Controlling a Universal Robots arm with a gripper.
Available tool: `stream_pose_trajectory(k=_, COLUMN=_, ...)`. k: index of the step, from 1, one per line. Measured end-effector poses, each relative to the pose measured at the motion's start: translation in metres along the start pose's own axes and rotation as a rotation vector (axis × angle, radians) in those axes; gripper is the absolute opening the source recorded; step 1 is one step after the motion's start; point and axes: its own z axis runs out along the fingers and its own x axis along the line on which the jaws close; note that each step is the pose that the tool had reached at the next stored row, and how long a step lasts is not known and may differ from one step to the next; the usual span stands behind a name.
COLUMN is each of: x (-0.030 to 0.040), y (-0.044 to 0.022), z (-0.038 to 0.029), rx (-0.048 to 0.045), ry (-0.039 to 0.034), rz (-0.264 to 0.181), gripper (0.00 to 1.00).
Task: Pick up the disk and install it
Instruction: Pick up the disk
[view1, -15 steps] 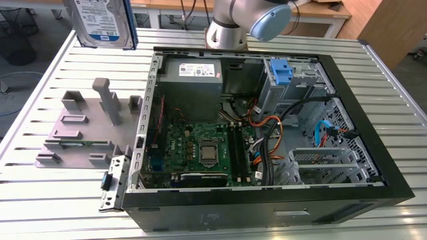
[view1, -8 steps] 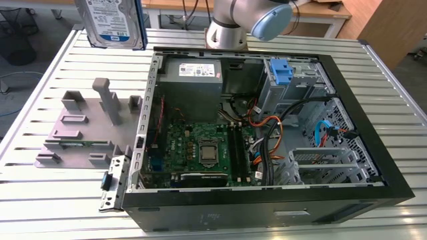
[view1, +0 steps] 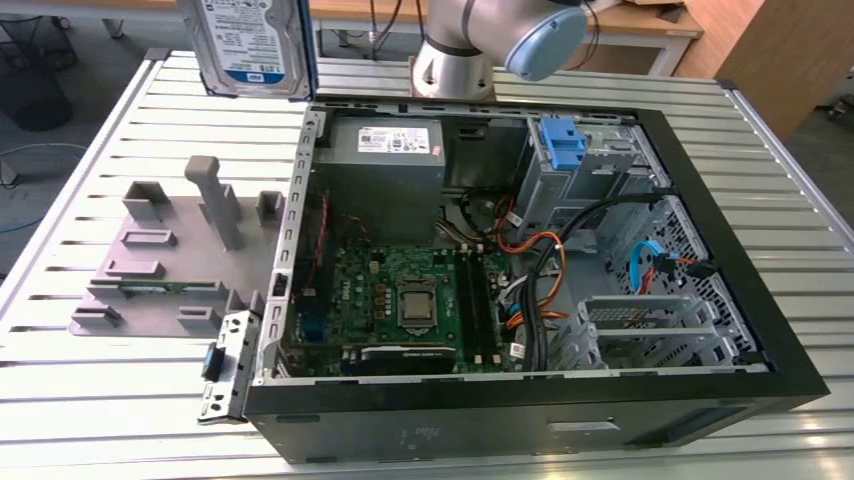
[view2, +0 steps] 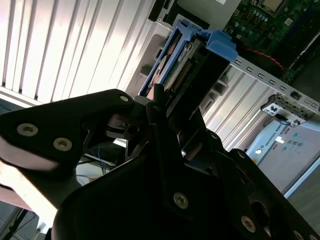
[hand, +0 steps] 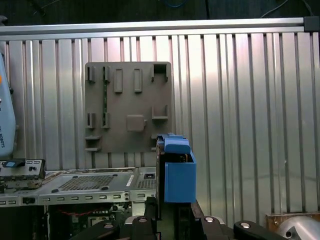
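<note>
The disk (view1: 250, 42), a silver hard drive with a white-and-blue label and a blue carrier frame, hangs upright in the air at the top of the exterior view's left, beyond the far left corner of the open computer case (view1: 534, 405). In both wrist views the disk (view2: 186, 56) (hand: 176, 170) is seen edge-on, its blue frame standing out from the black fingers. My gripper (view2: 175, 107) (hand: 170, 220) is shut on the disk. The grey plastic stand (view1: 174, 262) (hand: 127, 107) lies on the table below it, with no drive in it.
The case lies open on the slatted metal table (view1: 107, 400). Inside it are a green motherboard (view1: 400, 300), a grey power-supply box (view1: 387, 142), a drive cage with a blue carrier (view1: 566, 142) and loose cables (view1: 534, 260). The arm's base (view1: 454, 60) stands behind the case.
</note>
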Motion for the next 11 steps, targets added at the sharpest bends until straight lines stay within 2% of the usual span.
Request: stream_pose_trajectory(k=11, x=-0.0018, y=-0.0326, z=0.0001, rx=-0.0001, ry=0.0, rz=0.0, gripper=0.35)
